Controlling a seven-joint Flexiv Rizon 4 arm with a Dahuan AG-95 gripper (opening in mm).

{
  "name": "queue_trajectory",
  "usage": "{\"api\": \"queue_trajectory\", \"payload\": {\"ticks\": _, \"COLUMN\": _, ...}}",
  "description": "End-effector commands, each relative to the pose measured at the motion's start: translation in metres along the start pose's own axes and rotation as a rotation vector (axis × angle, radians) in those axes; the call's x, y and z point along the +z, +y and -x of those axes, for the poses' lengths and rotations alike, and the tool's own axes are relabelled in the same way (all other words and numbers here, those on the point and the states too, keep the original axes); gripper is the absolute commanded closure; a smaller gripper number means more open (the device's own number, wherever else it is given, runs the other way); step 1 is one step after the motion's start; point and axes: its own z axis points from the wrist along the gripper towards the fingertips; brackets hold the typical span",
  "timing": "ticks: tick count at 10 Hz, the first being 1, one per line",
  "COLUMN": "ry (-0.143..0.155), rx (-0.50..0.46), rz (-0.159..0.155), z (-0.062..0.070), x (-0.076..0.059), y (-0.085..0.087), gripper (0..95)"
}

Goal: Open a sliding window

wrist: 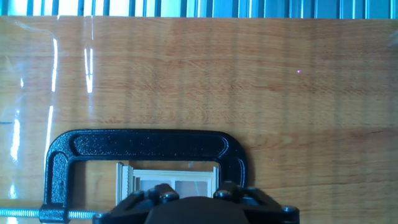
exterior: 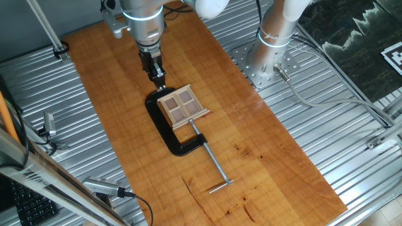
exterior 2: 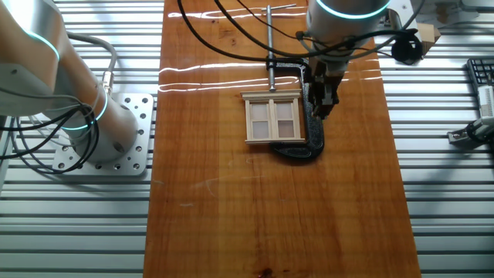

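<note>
In one fixed view, the sliding window (exterior: 183, 107) is lying on the wooden board (exterior: 264, 150), clamped inside the black C-clamp (exterior: 168, 132), whose long screw (exterior: 212, 160) is running out toward the near edge. The gripper (exterior: 159, 80) is hanging just beside the window's far edge, close to the clamp's curved back; whether its fingers are apart or together I cannot tell from here.

In the other fixed view, the window (exterior 2: 272, 118) is sitting mid-board with the gripper (exterior 2: 323, 108) poised at its right side, over the clamp's spine (exterior 2: 312, 131). It is probably not touching the frame yet, though the angle is making that hard to judge.

In the hand view, the clamp (wrist: 143, 149) is arching over the window (wrist: 171, 180), and the hand's body is hiding the fingertips.

To do this well, the fingertip should be catching the movable sash rather than the fixed outer frame, pushing along the slide track, gently, so the clamp is holding everything steady.
</note>
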Motion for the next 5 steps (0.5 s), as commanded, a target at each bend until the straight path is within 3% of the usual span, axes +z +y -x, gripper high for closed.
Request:
{"api": "queue_trajectory", "payload": {"ticks": 1, "ry": 0.001, "rx": 0.0, "rz": 0.002, "z": 0.0014, "x": 0.0001, "y": 0.0005, "gripper": 95.0}}
{"api": "queue_trajectory", "payload": {"ticks": 5, "ry": 0.002, "rx": 0.004, "rz": 0.001, "z": 0.0012, "x": -0.0006, "y": 0.0008, "gripper": 95.0}}
